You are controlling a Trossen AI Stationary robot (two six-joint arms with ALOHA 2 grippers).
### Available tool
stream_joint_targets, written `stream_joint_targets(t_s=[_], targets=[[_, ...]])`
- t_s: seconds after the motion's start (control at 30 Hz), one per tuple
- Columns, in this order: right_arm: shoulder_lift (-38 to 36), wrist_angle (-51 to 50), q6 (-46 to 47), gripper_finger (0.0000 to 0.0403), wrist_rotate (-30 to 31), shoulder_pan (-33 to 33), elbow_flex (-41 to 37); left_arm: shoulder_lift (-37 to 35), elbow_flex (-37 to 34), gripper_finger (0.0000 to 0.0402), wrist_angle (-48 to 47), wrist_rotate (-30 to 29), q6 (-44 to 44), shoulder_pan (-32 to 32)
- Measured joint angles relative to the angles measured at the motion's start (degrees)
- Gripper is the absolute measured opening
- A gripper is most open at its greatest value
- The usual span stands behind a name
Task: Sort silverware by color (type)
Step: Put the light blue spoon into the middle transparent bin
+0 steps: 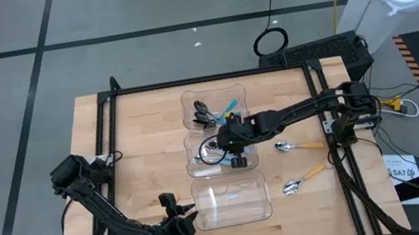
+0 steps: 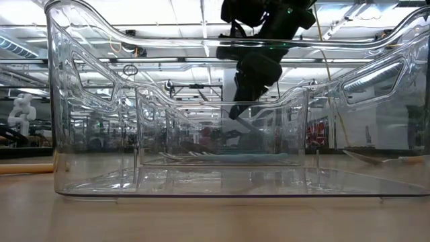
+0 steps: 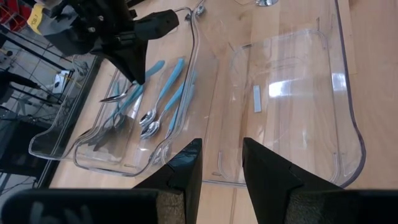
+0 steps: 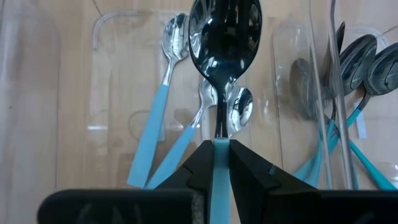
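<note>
Arms: we see two matte black, jointed arms, chunky housings at the joints.
Left gripper: two black, flat, tapering fingers, lower middle of our frame.
Right gripper: black wedge-shaped fingers, bottom centre.
Cables: thin black leads looping along both arms.

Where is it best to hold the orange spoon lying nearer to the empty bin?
Probably at mid-handle of the orange spoon, coming straight down from above. It lies flat on the table, clear of the empty bin; the straight handle suits a gripper better than the rounded shiny bowl.
</note>
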Motion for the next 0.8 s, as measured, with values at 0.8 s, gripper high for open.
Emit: stream_joint_targets(t_s=[0.8], targets=[[4.0,2.1,-1.5,0.0038,0.2,-0.1,0.0,0.0,0.0,0.0115,0.0,0.0,-0.2,0.0]])
